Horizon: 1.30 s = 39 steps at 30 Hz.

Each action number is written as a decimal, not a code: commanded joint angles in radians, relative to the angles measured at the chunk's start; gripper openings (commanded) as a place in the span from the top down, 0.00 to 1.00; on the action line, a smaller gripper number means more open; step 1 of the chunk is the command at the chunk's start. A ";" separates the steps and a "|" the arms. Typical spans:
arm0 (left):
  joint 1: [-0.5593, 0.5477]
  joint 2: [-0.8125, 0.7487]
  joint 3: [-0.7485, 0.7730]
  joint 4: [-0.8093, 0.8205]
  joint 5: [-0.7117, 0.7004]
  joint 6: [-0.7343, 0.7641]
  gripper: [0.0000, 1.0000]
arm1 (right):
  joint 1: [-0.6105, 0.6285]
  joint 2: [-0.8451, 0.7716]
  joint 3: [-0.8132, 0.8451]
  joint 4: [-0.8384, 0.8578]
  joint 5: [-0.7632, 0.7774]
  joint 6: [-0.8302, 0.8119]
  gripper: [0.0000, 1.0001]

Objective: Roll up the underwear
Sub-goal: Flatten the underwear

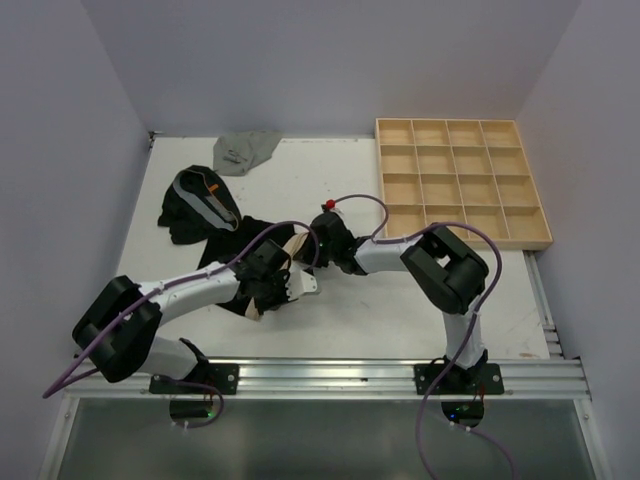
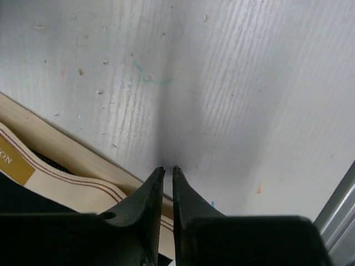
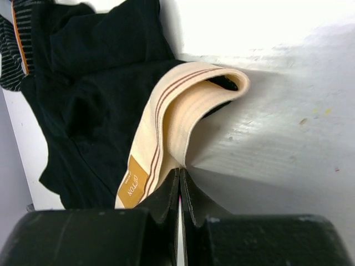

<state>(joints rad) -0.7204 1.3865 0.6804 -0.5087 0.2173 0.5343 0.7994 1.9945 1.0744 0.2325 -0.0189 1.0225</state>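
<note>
The left gripper (image 2: 168,169) is seen with its fingers drawn almost together over the white table (image 2: 233,83), and only a thin slit is left between them. The underwear (image 2: 61,172), a tan striped waistband with a gold label, is laid at lower left, with its edge hidden behind the fingers.

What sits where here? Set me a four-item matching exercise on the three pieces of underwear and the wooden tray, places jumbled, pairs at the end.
Things:
1. plain grey underwear
2. tan-banded black underwear
3. grey-banded black underwear
4. wooden grid tray

Places:
A. far right of the table
B. waistband pinched by the right gripper
C. crumpled at the far edge
D. on the left side, no gripper on it

Pairs: 1-C, 2-B, 3-D, 4-A
</note>
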 commanded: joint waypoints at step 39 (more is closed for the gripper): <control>0.207 -0.038 0.137 0.015 -0.087 -0.123 0.41 | 0.064 0.026 -0.094 0.254 -0.047 0.163 1.00</control>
<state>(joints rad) -0.5163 1.3518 0.7952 -0.5289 0.1043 0.4301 0.8627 1.9945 0.9558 0.4446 -0.0814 1.1587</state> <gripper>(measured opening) 0.585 0.010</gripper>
